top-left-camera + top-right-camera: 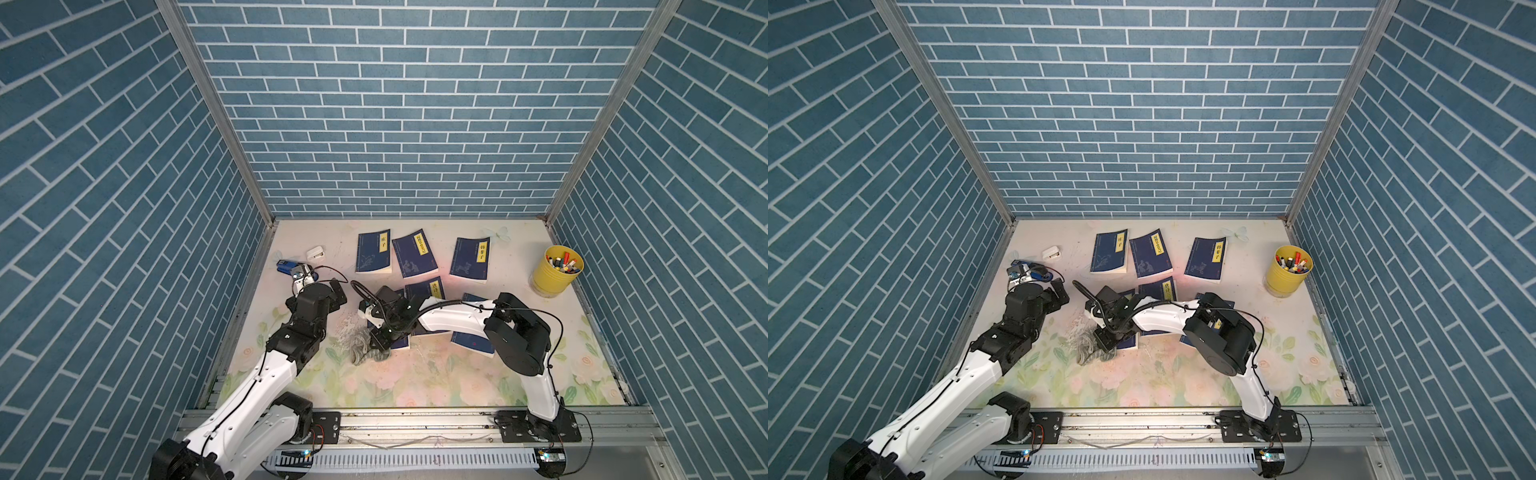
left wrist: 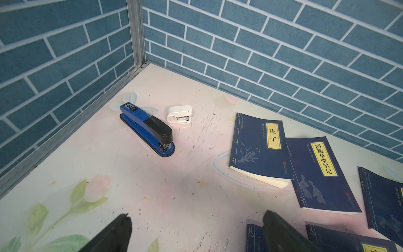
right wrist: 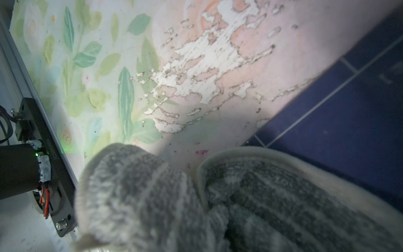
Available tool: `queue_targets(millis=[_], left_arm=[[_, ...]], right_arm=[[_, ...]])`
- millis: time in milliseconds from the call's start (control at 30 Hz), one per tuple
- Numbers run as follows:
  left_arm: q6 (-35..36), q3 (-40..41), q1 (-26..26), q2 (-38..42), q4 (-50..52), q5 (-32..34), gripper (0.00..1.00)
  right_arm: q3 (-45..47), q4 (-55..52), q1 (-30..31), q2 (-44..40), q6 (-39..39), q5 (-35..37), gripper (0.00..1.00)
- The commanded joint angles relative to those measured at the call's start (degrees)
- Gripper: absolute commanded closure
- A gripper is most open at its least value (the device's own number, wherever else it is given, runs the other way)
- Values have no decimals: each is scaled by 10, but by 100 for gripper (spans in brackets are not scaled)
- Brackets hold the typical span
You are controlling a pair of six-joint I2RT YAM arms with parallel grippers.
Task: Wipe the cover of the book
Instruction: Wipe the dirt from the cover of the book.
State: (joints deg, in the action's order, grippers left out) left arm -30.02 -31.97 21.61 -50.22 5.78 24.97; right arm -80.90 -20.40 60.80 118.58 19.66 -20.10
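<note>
Progress seems slight to us; our right gripper (image 1: 379, 347) clenches the grey striped terry cloth (image 3: 261, 207) at the edge of the navy paperback book (image 3: 349, 122), mid-table; left gripper (image 2: 196, 219) gapes empty; most cover awaits wiping.

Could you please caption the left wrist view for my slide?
Open left pincer over floral table, facing blue stapler, white stapler and navy books.

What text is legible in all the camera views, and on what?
"庄子": yellow label, back-left book.
"阅微草堂笔记": yellow label, back-middle book.
"韩非子": yellow label, back-right book.
"JG250908004", uncertain: black mount plate.
Small cover print, nearer books labels, blue stapler sticker: too small.
</note>
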Motion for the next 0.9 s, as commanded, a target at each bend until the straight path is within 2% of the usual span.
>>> queue_targets(millis=[0,133,300,433,667,867], left_arm=[[3,-14,-3,10,15,4,0],[3,-15,-4,22,23,4,0],[-2,-17,-4,31,29,-3,0],[-4,-18,-4,37,34,-5,0],[-3,-16,-4,34,31,-5,0],[-6,-10,-4,31,23,-7,0]], right_arm=[[-13,-68,-51,58,5,39,100],[-104,-103,-84,114,-25,38,100],[-223,-160,-97,178,-57,30,100],[-267,-176,-99,204,-63,29,100],[-251,-168,-97,193,-59,25,100],[-148,-134,-66,130,-44,31,100]])
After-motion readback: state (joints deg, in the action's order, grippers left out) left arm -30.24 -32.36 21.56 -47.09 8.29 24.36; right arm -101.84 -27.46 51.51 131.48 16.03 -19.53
